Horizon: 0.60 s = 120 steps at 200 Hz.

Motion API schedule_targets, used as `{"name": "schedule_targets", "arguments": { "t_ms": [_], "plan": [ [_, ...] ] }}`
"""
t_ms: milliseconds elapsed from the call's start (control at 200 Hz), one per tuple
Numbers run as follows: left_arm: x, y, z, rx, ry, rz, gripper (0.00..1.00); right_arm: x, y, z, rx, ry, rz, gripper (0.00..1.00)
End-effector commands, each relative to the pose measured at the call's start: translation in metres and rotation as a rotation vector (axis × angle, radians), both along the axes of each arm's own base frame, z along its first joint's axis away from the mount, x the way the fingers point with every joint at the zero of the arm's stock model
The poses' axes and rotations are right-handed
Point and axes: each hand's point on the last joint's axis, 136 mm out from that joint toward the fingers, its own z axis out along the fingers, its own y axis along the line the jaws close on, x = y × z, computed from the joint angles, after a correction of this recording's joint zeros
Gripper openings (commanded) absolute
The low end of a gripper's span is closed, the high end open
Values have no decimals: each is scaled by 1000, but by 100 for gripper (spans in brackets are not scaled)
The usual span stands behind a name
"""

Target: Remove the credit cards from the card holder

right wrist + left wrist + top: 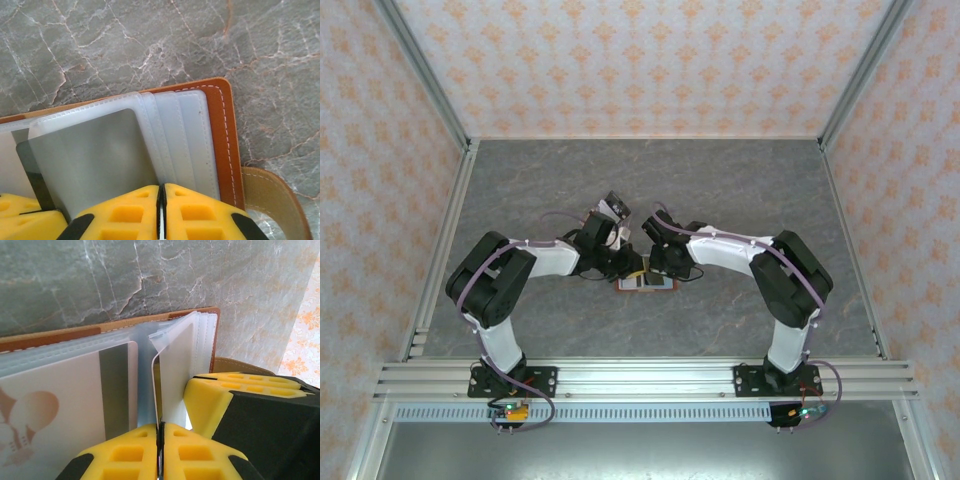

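The card holder [647,284] lies open on the table between both arms, with its brown leather rim [60,336] around clear plastic sleeves. My left gripper [160,427] is shut on the thin edge of an upright credit card [172,375] at the holder's fold. Beside it a white credit card [75,390] with a grey stripe lies flat in a sleeve. My right gripper [161,189] is shut on the edge of a clear sleeve page, next to the stitched leather rim [225,140]. A grey card [95,160] shows through that page. The two grippers [623,262] [654,262] nearly touch.
The grey marble table [650,180] is walled by patterned panels on three sides. A tan strap [270,192] of the holder sticks out at its right edge. One finger [235,395] of the right gripper crowds the left wrist view.
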Motion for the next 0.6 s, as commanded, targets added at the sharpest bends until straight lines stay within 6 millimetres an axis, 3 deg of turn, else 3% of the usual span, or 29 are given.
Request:
{"name": "schedule_targets", "arguments": {
  "t_ms": [0, 596],
  "plan": [
    [3, 3, 18, -35, -47, -2, 9, -18, -38, -35, -181, 80, -41, 11],
    [-3, 23, 17, 16, -47, 14, 0, -14, -34, -26, -149, 58, -51, 11]
  ]
}}
